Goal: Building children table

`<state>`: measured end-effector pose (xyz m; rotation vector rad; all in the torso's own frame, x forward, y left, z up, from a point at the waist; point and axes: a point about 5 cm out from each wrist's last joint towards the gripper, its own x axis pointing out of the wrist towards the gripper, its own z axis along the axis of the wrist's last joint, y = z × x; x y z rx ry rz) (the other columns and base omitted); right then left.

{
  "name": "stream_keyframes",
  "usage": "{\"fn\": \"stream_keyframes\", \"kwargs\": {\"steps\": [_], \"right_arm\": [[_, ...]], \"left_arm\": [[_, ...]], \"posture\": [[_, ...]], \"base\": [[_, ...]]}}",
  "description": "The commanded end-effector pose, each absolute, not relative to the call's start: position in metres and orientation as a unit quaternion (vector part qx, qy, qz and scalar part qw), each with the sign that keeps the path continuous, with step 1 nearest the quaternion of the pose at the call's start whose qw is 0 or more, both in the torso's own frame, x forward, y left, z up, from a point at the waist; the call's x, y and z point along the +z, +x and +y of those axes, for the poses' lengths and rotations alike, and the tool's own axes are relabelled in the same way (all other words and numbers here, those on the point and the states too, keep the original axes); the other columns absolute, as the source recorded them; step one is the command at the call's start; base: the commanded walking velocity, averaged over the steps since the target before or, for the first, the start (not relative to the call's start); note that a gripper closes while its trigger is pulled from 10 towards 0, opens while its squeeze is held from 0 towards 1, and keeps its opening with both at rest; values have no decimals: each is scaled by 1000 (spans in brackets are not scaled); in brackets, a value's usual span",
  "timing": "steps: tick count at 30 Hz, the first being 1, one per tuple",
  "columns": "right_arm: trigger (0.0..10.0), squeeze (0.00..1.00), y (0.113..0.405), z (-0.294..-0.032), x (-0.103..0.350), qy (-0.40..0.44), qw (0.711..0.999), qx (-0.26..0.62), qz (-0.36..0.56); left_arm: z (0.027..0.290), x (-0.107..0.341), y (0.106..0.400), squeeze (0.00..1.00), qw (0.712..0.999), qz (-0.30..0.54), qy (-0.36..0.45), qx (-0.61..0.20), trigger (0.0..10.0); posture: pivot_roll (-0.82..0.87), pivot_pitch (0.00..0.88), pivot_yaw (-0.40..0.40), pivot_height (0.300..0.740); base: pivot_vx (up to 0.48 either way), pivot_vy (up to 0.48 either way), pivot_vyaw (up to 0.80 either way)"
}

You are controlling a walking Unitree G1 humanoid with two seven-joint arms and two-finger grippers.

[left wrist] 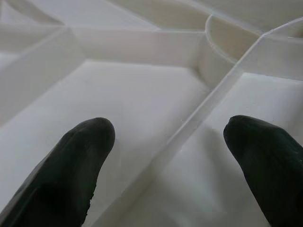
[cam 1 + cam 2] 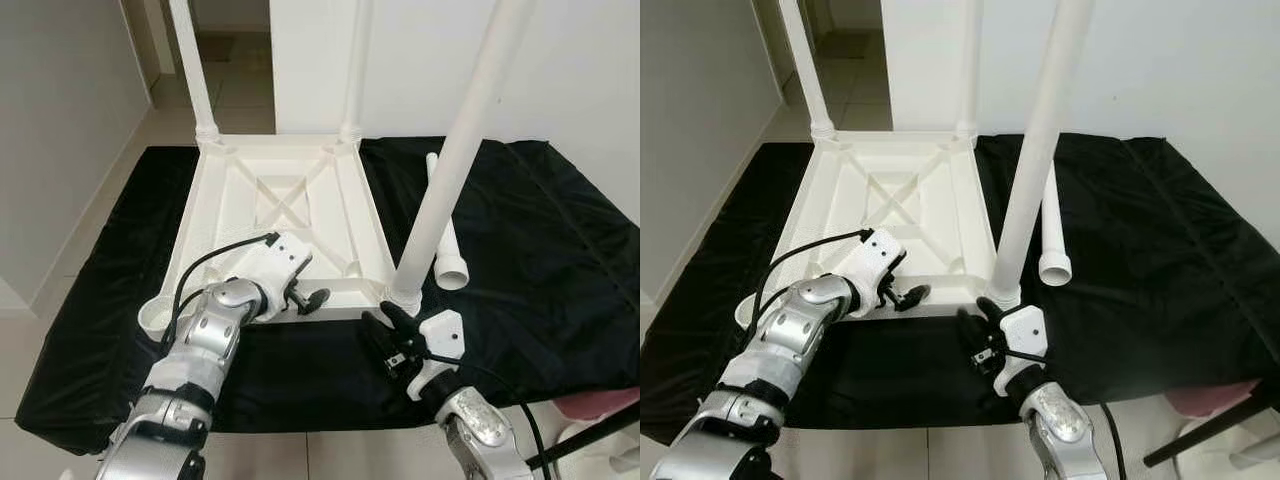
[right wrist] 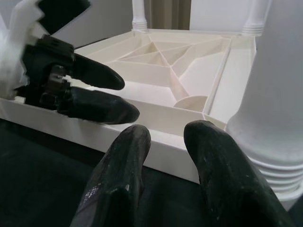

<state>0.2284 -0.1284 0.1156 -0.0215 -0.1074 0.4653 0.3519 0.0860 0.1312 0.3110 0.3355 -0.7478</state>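
Black-draped worktop [image 2: 560, 260]: both pincers, left pincer [image 2: 312, 297] and right pincer [image 2: 385, 322], part-open and empty, flank the upturned table [image 2: 290, 215]; steadying its frame should precede fitting the loose leg [image 2: 446, 235].

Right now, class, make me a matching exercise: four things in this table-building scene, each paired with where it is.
Things:
1. loose leg
2. left tool
3. right tool
4. black cloth

Places:
A. over the near edge of the upturned tabletop
B. lying on the cloth, right of the tabletop
C. spread under everything
D. by the base of the near right fitted leg

Pairs: 1-B, 2-A, 3-D, 4-C
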Motion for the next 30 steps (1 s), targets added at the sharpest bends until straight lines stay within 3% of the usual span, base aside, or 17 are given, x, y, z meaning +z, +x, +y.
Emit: {"fn": "stream_keyframes", "kwargs": {"steps": [1, 17, 18, 20, 21, 22, 23, 26, 27, 28, 30], "right_arm": [[10000, 0, 227, -125, 114, -13, 970, 238, -50], [10000, 0, 231, -120, 118, -14, 969, 241, -57], [10000, 0, 231, -120, 118, -15, 969, 241, -57], [10000, 0, 231, -120, 118, -15, 969, 241, -57], [10000, 0, 232, -120, 118, -16, 969, 240, -58], [10000, 0, 232, -120, 118, -16, 969, 240, -58], [10000, 0, 232, -120, 119, -17, 969, 239, -58], [10000, 0, 233, -120, 119, -18, 969, 238, -58], [10000, 0, 233, -120, 119, -19, 969, 237, -59], [10000, 0, 234, -119, 118, -19, 970, 237, -59], [10000, 0, 234, -119, 118, -19, 970, 236, -59]], "left_arm": [[116, 127, 366, 0, 967, 153, 195, -66, 10000], [113, 128, 372, 0, 954, 194, 210, -88, 10000], [113, 128, 371, 0, 953, 197, 207, -102, 2667], [113, 128, 371, 0, 953, 197, 207, -102, 2667], [113, 127, 370, 133, 951, 202, 205, -113, 0], [113, 127, 370, 133, 951, 202, 205, -113, 0], [115, 126, 368, 631, 949, 208, 208, -117, 0], [117, 124, 367, 627, 945, 215, 218, -117, 0], [118, 124, 366, 569, 945, 216, 218, -115, 0], [118, 124, 364, 282, 945, 217, 216, -112, 0], [119, 124, 363, 282, 946, 218, 214, -109, 0]], "posture": [[-62, 24, 32, 740], [-63, 39, 36, 740], [-64, 42, 38, 740], [-64, 42, 38, 740], [-64, 42, 38, 740], [-64, 42, 38, 740], [-64, 45, 37, 740], [-64, 45, 37, 740], [-64, 45, 37, 740], [-64, 48, 40, 740], [-64, 48, 40, 740]], "base": [[0, 0, 0], [0, 0, 0], [0, 0, 0], [0, 0, 0], [0, 0, 0], [0, 0, 0], [0, 0, 0], [0, 0, 0], [0, 0, 0], [0, 0, 0], [0, 0, 0]]}}
